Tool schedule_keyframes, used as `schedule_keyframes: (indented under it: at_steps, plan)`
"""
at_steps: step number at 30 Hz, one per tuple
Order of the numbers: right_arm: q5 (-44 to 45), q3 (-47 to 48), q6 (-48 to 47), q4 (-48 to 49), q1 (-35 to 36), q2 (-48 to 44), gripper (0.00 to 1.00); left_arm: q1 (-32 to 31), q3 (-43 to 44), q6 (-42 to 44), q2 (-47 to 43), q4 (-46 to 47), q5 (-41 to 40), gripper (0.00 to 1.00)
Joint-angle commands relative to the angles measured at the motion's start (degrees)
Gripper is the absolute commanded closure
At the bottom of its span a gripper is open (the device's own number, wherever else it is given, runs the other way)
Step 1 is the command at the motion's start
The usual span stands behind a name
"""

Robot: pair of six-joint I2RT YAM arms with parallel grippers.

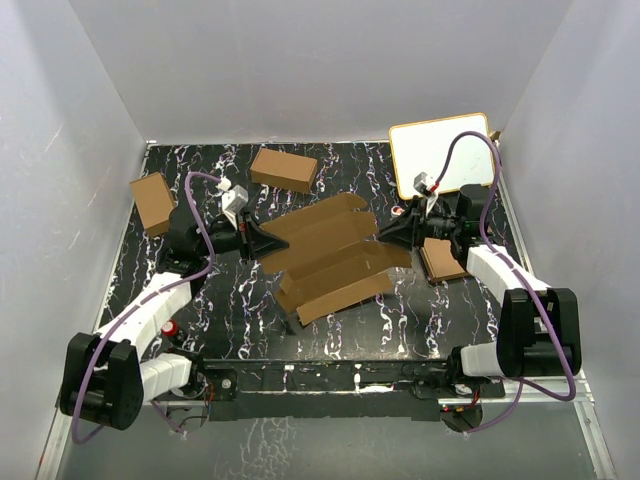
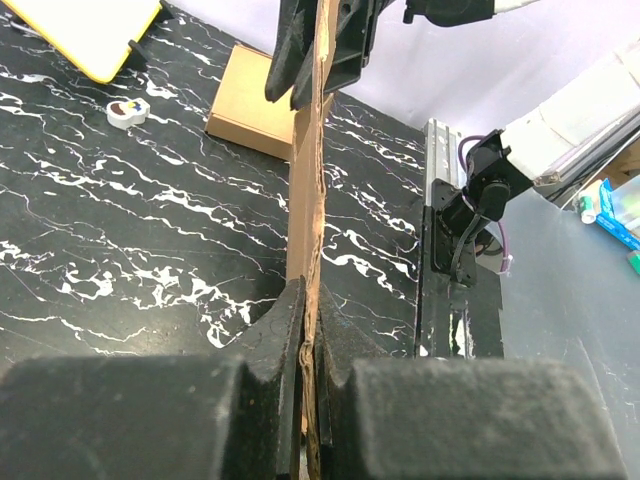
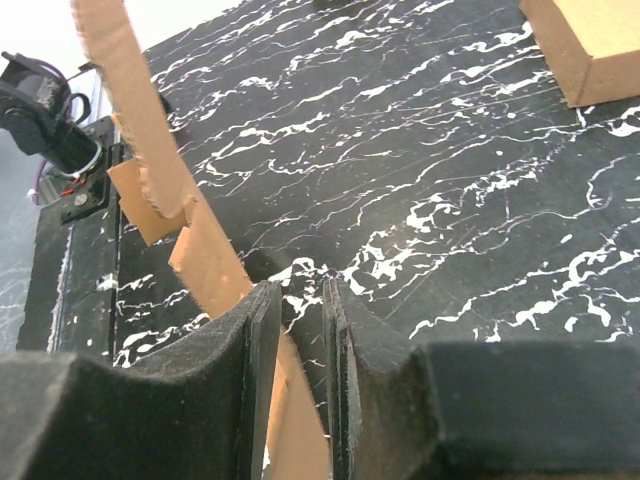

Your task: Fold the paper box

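**What I cannot make out from here**

Through my left wrist camera the paper box shows only as an edge, its faces hidden. My right arm covers part of the brown pile. A carton is cropped at the right wrist view's corner.

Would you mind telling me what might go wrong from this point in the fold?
The right jaws are still part open and the left jaws pinch only one edge of the creased brown die-cut cardboard sheet, so pulling may tear it or slip it free. Its low near flap may snag the black marbled table.
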Motion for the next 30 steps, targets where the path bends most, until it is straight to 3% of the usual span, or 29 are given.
schedule_keyframes:
  at_steps: [1,8,18,30]
  plan:
    - [-3.4,-0.9,-2.1,4.1,2.3,-2.3,0.69,0.0,-0.3,-0.6,0.2,2.9,2.0,1.0]
    - [-4.0,-1.0,-3.3,3.3,4.5,-2.2,0.68,0.1,-0.4,-0.7,1.3,3.4,2.4,1.0]
    - [-7.1,-1.8,-4.5,3.2,6.8,-2.3,0.57,0.0,-0.9,-2.0,1.9,5.4,2.8,1.0]
    - [-4.9,-2.7,-2.2,6.0,8.6,-1.0,0.54,-0.1,-3.2,-9.9,3.6,17.3,5.7,1.0]
